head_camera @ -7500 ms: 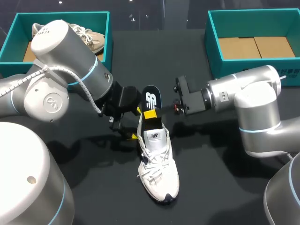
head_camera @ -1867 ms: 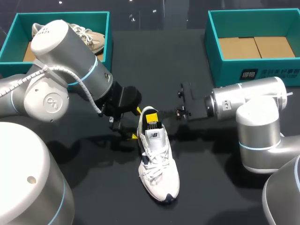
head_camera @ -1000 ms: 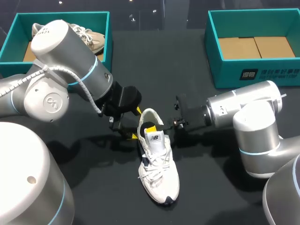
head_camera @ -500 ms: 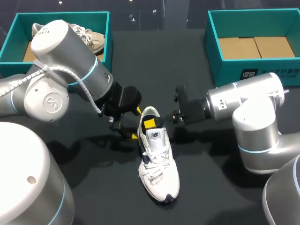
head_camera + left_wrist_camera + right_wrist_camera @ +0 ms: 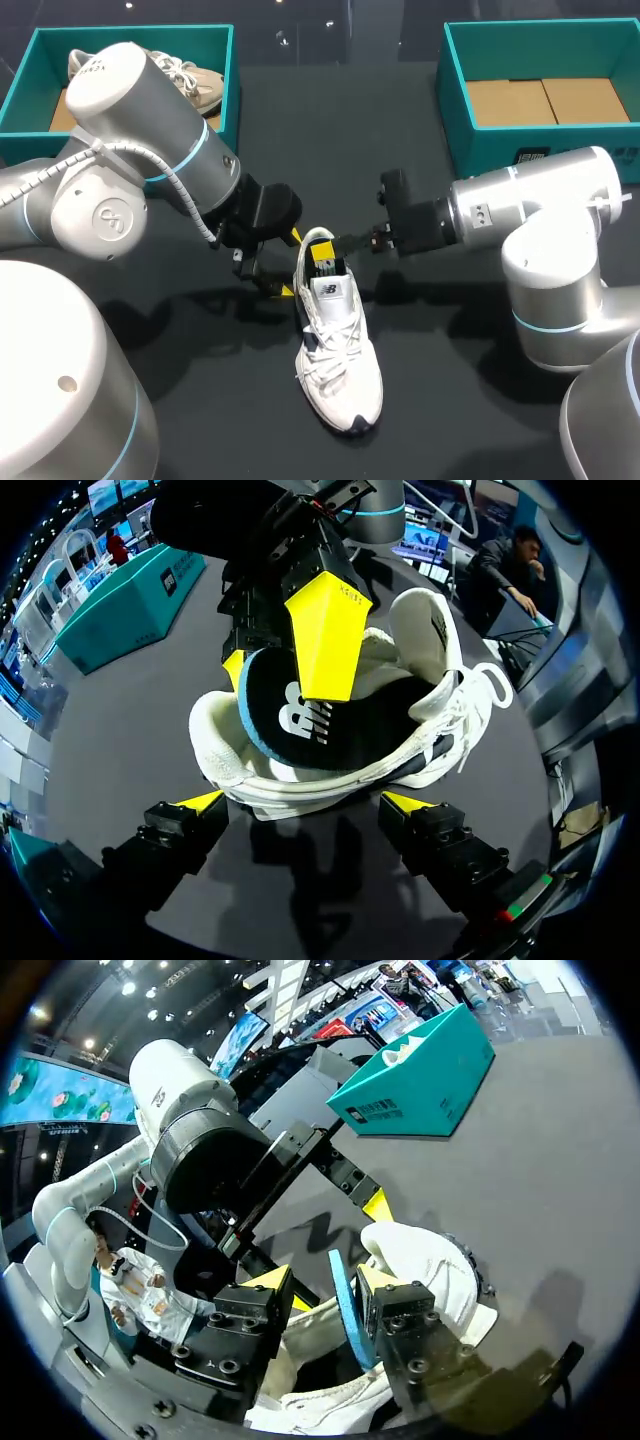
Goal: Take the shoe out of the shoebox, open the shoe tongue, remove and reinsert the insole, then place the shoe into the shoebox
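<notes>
A white sneaker (image 5: pixel 338 350) lies on the dark table, toe toward me. Its dark insole (image 5: pixel 320 715) sits inside the shoe, and its blue edge (image 5: pixel 345 1312) rises at the heel. My right gripper (image 5: pixel 323 250) reaches into the heel opening; its fingers stand apart with the insole edge between them, nearer one finger (image 5: pixel 378 1280). One yellow tip (image 5: pixel 325 630) rests over the insole. My left gripper (image 5: pixel 302 802) is open beside the heel, both fingers on the same side of it; in the head view the left gripper (image 5: pixel 290 263) is at the heel's left.
At the back left stands a teal shoebox (image 5: pixel 130 35) holding a beige shoe (image 5: pixel 190 80). A second teal shoebox (image 5: pixel 455 100) at the back right shows only its cardboard floor. Open table lies in front of the sneaker's toe.
The insole that stuck out behind the heel earlier now lies down in the shoe. In the last second my right gripper's fingers parted and the arm moved slightly. My left arm stayed put.
</notes>
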Available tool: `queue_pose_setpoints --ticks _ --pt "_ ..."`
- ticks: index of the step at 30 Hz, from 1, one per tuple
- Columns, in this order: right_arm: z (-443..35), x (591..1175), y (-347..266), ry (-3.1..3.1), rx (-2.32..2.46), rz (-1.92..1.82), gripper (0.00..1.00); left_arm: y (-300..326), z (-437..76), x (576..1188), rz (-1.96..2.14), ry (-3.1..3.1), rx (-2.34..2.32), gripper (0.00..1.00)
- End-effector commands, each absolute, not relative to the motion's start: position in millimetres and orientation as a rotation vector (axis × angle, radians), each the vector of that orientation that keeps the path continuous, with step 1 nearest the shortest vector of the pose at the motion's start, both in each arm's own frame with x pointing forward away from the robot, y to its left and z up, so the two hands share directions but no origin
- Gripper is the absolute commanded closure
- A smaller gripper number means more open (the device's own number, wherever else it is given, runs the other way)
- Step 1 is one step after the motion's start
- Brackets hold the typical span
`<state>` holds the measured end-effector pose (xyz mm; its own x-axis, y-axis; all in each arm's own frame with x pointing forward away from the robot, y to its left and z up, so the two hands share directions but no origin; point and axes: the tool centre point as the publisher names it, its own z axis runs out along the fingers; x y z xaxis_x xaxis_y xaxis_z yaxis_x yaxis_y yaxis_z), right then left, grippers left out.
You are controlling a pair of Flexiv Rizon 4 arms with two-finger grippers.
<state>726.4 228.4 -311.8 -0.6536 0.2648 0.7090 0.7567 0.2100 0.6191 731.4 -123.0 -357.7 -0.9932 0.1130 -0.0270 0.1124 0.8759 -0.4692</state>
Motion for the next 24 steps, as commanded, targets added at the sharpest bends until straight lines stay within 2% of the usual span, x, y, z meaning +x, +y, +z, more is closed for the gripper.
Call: queue_pose_setpoints --ticks 1,24 --pt "-311 725 224 -2.044 -0.968 -1.418 0.59 -124 -358 731 0.758 -3.043 -0.183 0.0" --pt "-313 727 196 -2.085 -1.101 -1.242 0.65 -101 -325 745 0.819 -3.062 -0.298 0.0"
